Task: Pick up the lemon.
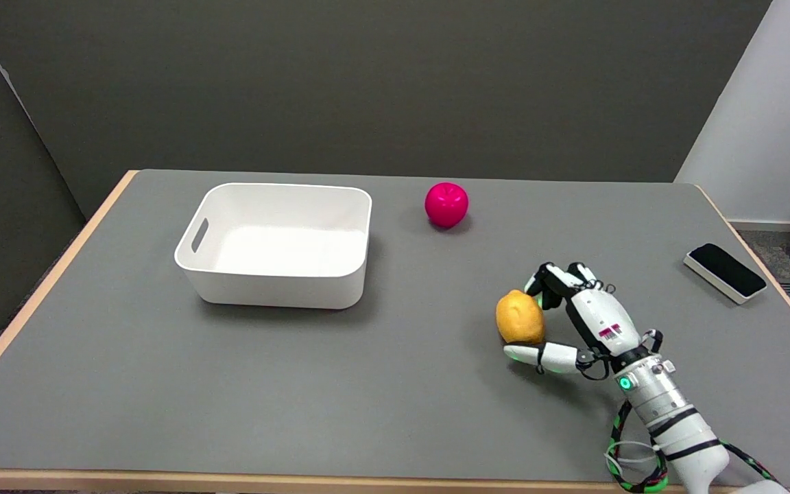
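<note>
The small yellow-orange lemon [520,317] is grasped by the right hand [577,322]; its fingers [551,277] are closed around it, so lifting from the grey table [395,384] seems next.

Matt grey table [395,384] – wood-look edge; glossy white plastic bin [278,291]; dimpled lemon [520,317]
</note>
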